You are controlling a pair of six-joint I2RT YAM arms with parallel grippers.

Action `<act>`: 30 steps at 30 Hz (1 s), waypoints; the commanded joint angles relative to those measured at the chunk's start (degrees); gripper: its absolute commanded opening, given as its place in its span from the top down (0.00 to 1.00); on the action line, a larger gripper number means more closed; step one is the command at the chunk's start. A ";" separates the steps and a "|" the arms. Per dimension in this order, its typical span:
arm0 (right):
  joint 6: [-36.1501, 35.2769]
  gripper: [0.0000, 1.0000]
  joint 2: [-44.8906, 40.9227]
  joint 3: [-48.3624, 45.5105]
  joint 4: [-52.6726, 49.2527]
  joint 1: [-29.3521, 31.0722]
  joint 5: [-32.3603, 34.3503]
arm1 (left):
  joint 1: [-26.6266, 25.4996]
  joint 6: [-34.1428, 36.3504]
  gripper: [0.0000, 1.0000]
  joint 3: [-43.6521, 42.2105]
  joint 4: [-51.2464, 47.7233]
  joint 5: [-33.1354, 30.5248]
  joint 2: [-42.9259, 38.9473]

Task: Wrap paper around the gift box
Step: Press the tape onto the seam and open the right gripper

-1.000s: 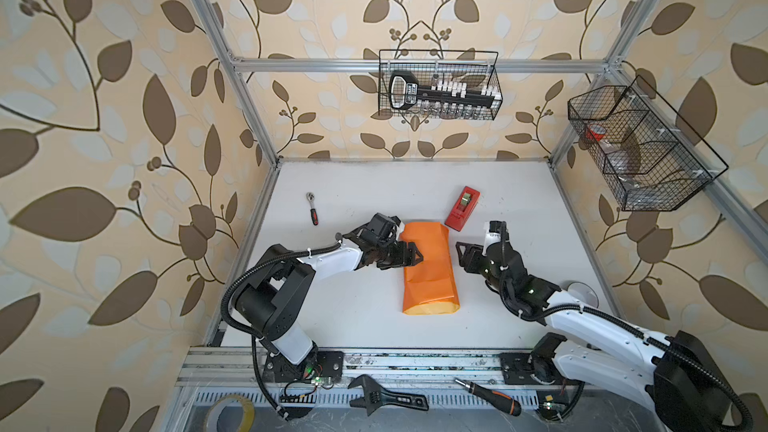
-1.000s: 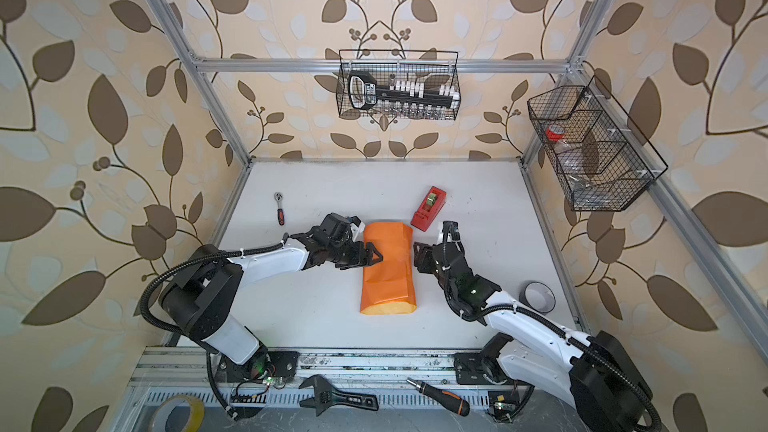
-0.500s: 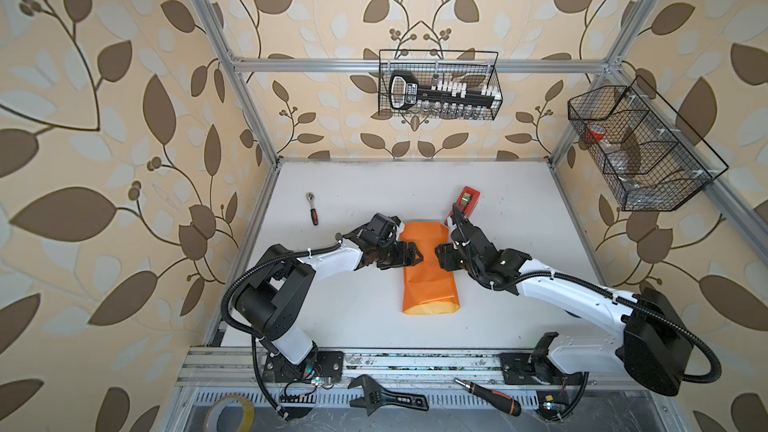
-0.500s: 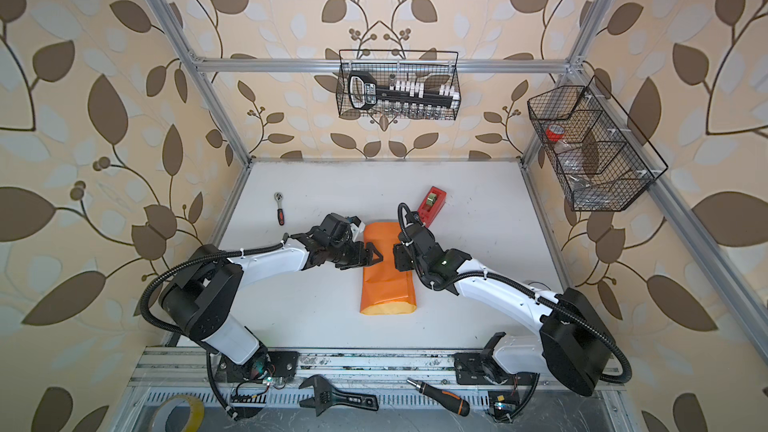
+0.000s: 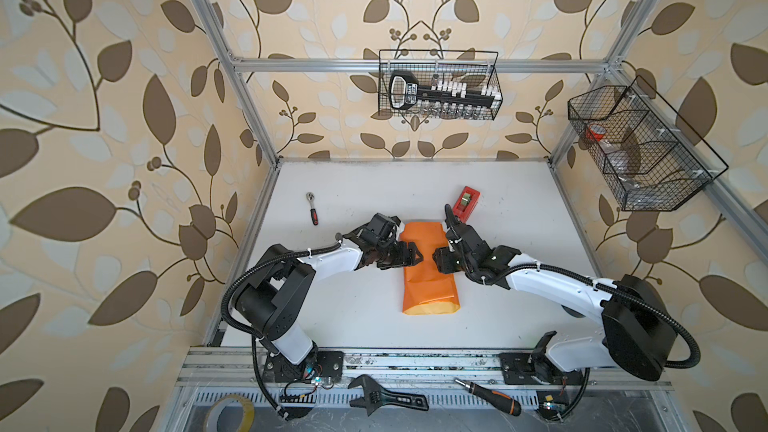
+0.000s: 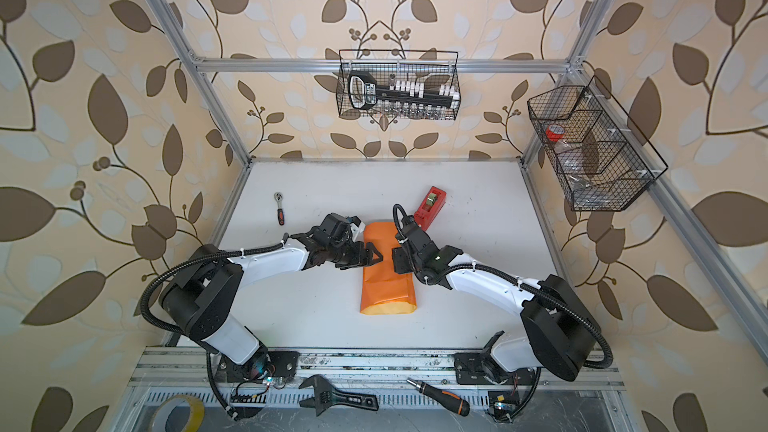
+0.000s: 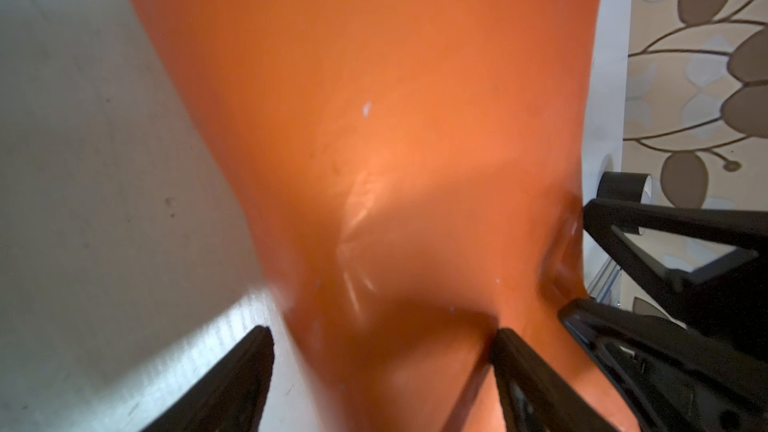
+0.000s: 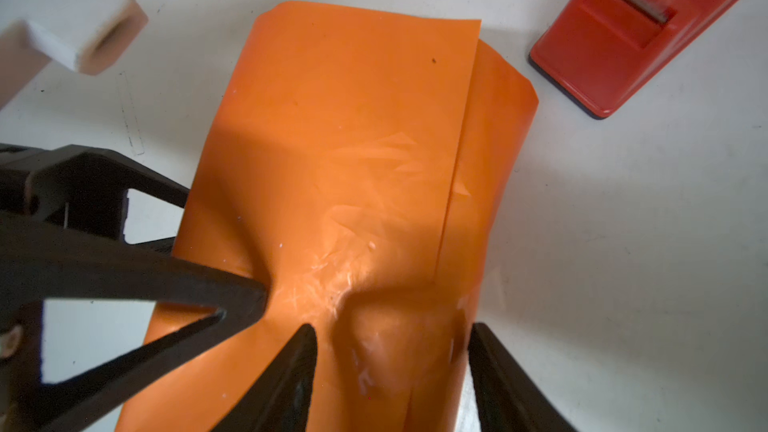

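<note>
The paper (image 5: 428,284), folded orange-side out, lies lengthwise near to far. The left gripper (image 7: 382,332) presses on it with jaws spread. The right gripper (image 8: 392,334) straddles a bulge, and I cannot tell whether it grips.

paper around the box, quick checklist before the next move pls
1. gift box inside the paper: cannot tell, fully covered.
2. seam overlap lying flat: ok.
3. left end effector open, one finger pressing on the paper: ok.
4. right end effector gripping the paper: cannot tell; its fingers straddle a bulge.
5. near end folded shut: not ok, open with yellow showing.
6. tape dispenser upright beyond the paper: ok.
</note>
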 commanded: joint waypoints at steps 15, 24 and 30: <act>5.74 0.39 2.47 -8.34 13.78 -6.44 -16.83 | -0.18 1.94 0.16 -2.30 -6.15 -6.31 3.89; 5.70 0.17 -1.56 -11.71 16.92 -12.26 -24.27 | -0.17 1.28 0.16 -1.67 -6.00 -5.44 3.50; 2.71 0.10 -9.41 -14.74 13.21 -14.36 -24.22 | -0.13 -0.38 0.13 0.01 -6.40 -5.28 0.81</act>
